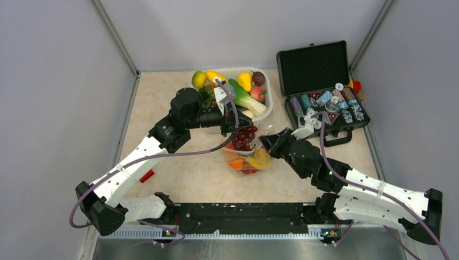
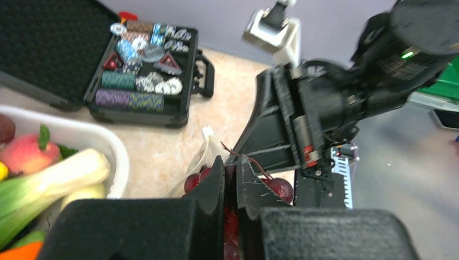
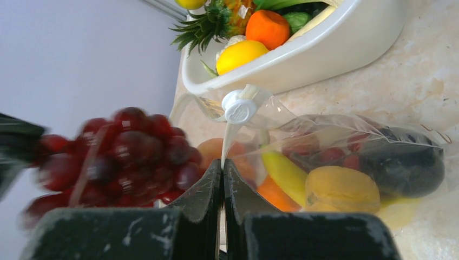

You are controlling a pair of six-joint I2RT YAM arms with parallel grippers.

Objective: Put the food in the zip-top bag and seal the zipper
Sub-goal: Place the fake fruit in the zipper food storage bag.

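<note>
Robot lab cell, grey panel walls [image 1: 51, 81], marbled tabletop [image 1: 197, 179], arms [image 1: 135, 161] bolted to base rail [image 1: 243, 218]

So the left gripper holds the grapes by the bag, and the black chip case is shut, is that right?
Not quite: the black chip case is open, as the top external view shows. The left gripper does hold the grapes by the bag.

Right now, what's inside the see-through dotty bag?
Through the clear dotted plastic bag show a yellow toy banana, a round yellow-orange fruit, an orange piece and red pieces. A dark lump is too blurry to name, and whatever lies underneath is covered.
</note>
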